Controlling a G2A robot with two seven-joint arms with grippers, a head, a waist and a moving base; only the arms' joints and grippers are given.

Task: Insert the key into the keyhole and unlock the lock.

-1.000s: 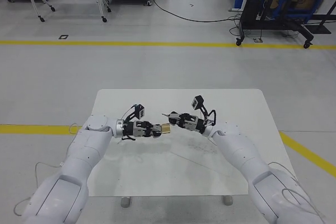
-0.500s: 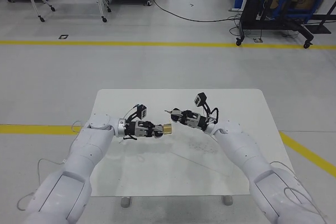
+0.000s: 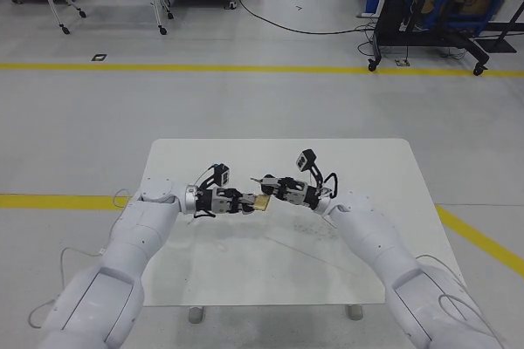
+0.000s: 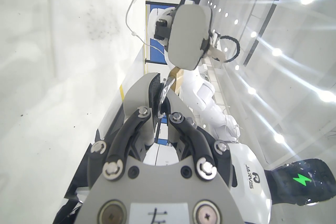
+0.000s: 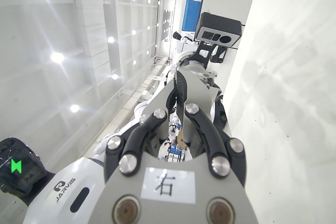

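Note:
A small brass padlock [image 3: 261,201] hangs above the middle of the white table [image 3: 367,262]. My left gripper [image 3: 249,202] is shut on it. In the left wrist view the fingers [image 4: 139,96] clamp the silver shackle, and the brass body [image 4: 178,77] sticks out past the tips. My right gripper [image 3: 264,184] faces it from the opposite side, just beyond the lock's body, with its tips almost touching it. Its fingers [image 5: 199,93] are pressed together, shut on the key, whose blade sticks out past the tips. Whether the key is in the keyhole cannot be told.
The tabletop under both arms is bare apart from dark specks [image 3: 310,229]. Yellow floor lines [image 3: 244,67] run around the table. Carts and a stand [image 3: 428,35] are far behind.
My right gripper pulled slightly away and up half a second ago, and has now come back towards the lock. The left gripper with the lock has barely shifted.

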